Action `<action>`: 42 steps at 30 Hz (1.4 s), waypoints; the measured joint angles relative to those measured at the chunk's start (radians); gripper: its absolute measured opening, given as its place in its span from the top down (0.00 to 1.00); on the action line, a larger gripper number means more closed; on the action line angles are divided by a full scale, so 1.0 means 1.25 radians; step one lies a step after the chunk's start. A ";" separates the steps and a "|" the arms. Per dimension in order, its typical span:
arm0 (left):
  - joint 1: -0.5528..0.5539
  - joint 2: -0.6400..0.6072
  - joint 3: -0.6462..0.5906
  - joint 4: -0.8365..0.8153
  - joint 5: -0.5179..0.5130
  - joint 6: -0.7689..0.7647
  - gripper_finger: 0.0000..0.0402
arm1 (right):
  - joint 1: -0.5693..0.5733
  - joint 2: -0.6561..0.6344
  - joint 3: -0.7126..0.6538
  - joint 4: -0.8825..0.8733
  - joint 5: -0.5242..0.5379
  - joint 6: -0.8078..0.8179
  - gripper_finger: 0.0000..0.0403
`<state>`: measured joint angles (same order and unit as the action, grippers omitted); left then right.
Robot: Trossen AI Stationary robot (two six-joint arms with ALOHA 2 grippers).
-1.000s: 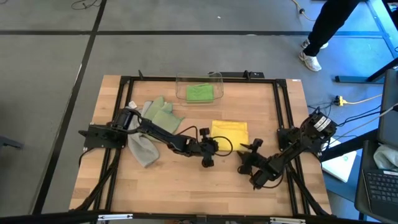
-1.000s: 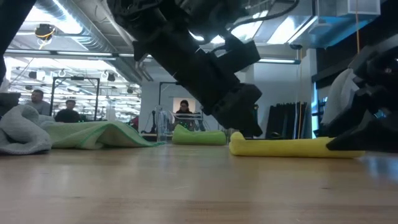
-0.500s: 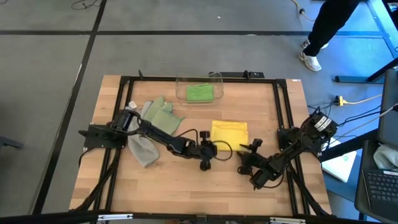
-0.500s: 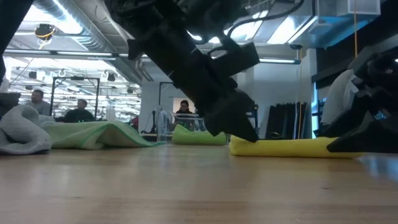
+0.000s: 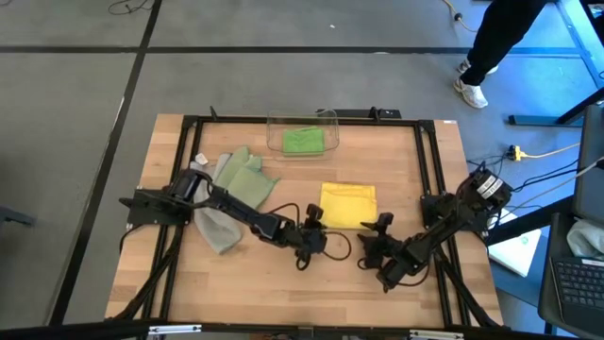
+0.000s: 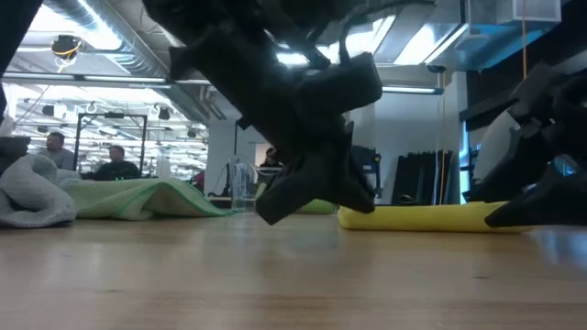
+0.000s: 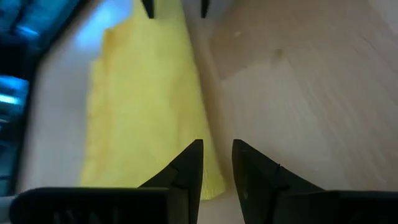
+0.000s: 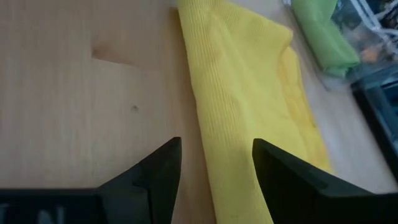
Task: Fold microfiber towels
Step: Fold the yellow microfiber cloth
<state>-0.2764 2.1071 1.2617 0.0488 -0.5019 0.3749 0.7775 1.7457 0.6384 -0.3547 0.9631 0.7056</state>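
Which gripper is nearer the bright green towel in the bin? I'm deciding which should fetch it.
Left. The left gripper sits closer to the bright green towel than the right gripper, which lies farther toward the table's right side.

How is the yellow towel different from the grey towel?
The yellow towel is folded into a flat, neat rectangle in the middle of the table; the grey towel lies crumpled in a heap at the left side. The yellow towel lies alone, near both grippers; the grey towel lies against a pale green towel, under the left arm. Both are soft cloths resting on the table.
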 joint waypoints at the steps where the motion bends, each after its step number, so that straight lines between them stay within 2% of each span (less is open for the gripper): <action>1: 0.007 0.003 0.000 -0.001 0.024 -0.006 0.80 | -0.007 0.000 -0.001 0.001 -0.008 -0.001 0.50; 5: 0.019 0.007 0.000 -0.009 0.053 -0.022 0.77 | -0.029 0.000 -0.002 0.018 -0.024 -0.018 0.50; 10: 0.013 0.007 0.000 0.033 0.060 -0.020 0.72 | -0.050 0.002 -0.001 0.125 -0.007 -0.147 0.50; 13: 0.010 0.007 0.000 0.034 0.060 -0.020 0.69 | -0.065 0.004 0.010 0.140 -0.010 -0.197 0.50; 21: 0.018 0.007 0.000 0.022 0.054 -0.024 0.61 | -0.098 0.001 0.001 0.098 -0.035 -0.147 0.50; 27: 0.058 0.027 0.003 0.029 0.074 -0.051 0.55 | -0.115 0.001 -0.005 0.094 -0.048 -0.129 0.50; 42: 0.066 0.045 0.003 0.028 0.085 -0.087 0.55 | -0.134 0.002 -0.005 0.076 -0.080 -0.125 0.51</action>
<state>-0.1940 2.1635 1.2657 0.0841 -0.3954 0.2668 0.6106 1.7477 0.6319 -0.2592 0.8632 0.5495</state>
